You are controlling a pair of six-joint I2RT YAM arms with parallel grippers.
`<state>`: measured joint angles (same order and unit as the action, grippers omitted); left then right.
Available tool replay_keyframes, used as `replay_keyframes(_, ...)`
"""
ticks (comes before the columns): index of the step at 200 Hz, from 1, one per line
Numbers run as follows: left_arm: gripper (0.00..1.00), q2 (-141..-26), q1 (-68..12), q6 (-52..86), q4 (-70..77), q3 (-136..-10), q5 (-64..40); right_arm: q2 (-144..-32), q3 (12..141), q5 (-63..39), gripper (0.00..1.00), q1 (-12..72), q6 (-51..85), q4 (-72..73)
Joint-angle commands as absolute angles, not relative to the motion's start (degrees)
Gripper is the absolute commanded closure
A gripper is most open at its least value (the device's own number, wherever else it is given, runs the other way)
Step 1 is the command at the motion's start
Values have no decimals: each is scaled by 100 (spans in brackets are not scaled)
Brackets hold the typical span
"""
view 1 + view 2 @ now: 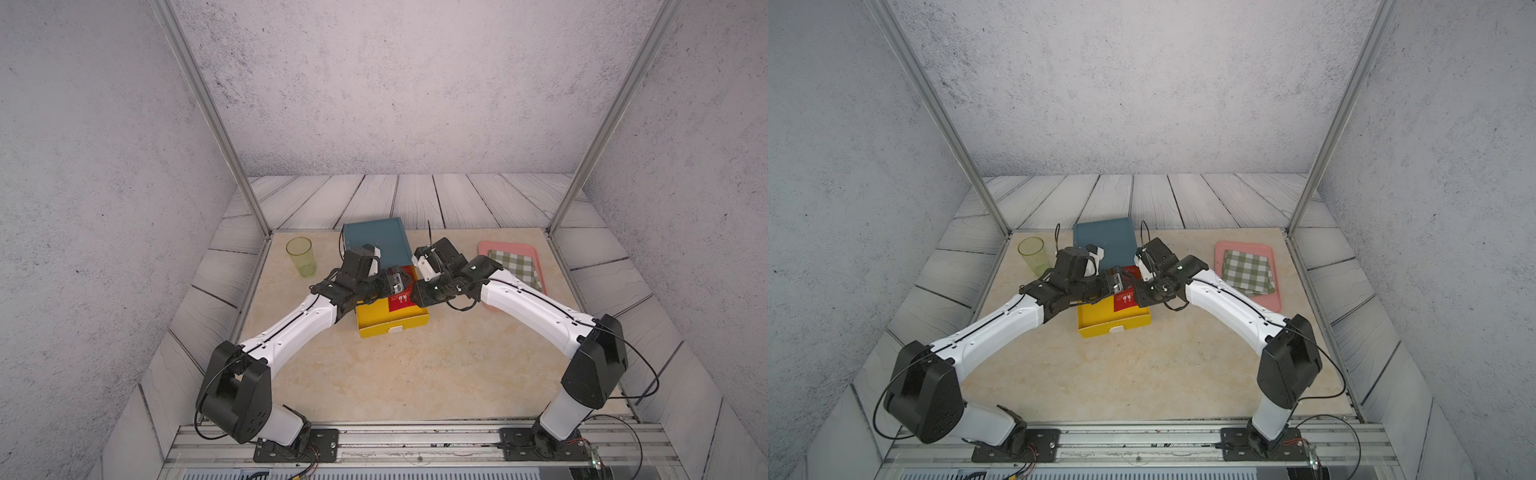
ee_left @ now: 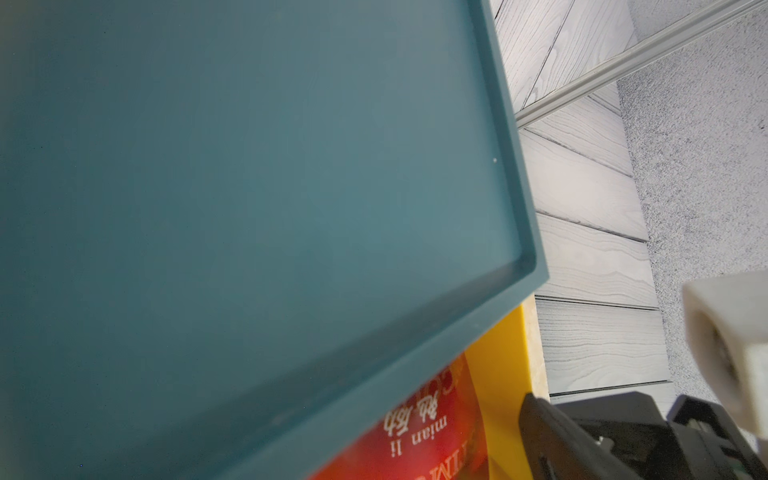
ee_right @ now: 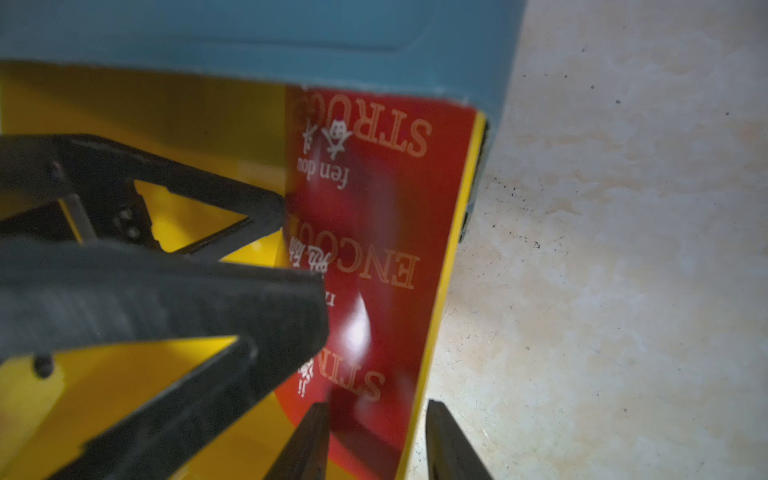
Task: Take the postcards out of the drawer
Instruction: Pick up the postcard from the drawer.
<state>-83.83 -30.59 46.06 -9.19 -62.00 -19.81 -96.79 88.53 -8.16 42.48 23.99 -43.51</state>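
So, one yellow drawer [image 1: 374, 322] sits pulled out, red postcards [image 1: 400, 302] inside by its right wall, count unclear. Left end effector [image 3: 297, 257] gapes wide inside, empty; right end effector [image 3: 376, 403] straddles that wall, parted, gripping nothing. Behind: one teal box [image 1: 374, 237], one cup [image 1: 300, 257], one tray [image 1: 486, 247] holding one cloth [image 1: 517, 266].

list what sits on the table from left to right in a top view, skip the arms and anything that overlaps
green cup → teal cabinet → pink tray with the checked cloth lying in it
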Motion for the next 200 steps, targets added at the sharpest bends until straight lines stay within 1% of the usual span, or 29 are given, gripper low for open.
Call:
replay_keyframes(1,4,-8424,-3033,4518,-887,-6030,-2061,-9822,9053,-918,55,4271,2426,-4456)
replay_keyframes(38,4,-8393,-2988,4513,-839,-5977,-2161,-9832,9076,-976,48,4277,2452,-4430)
replay_keyframes(115,4,-8427,-2944,4552,-912,-5994,-2360,-9756,9245,-999,39,4186,2382,-4604)
replay_keyframes(166,4,-8364,-2944,4765,-768,-6002,-2599,-9734,9369,-1104,39,4167,2329,-4675)
replay_keyframes(200,4,-8383,-2944,4776,-805,-5995,-2558,-9738,9347,-1092,39,4167,2341,-4658)
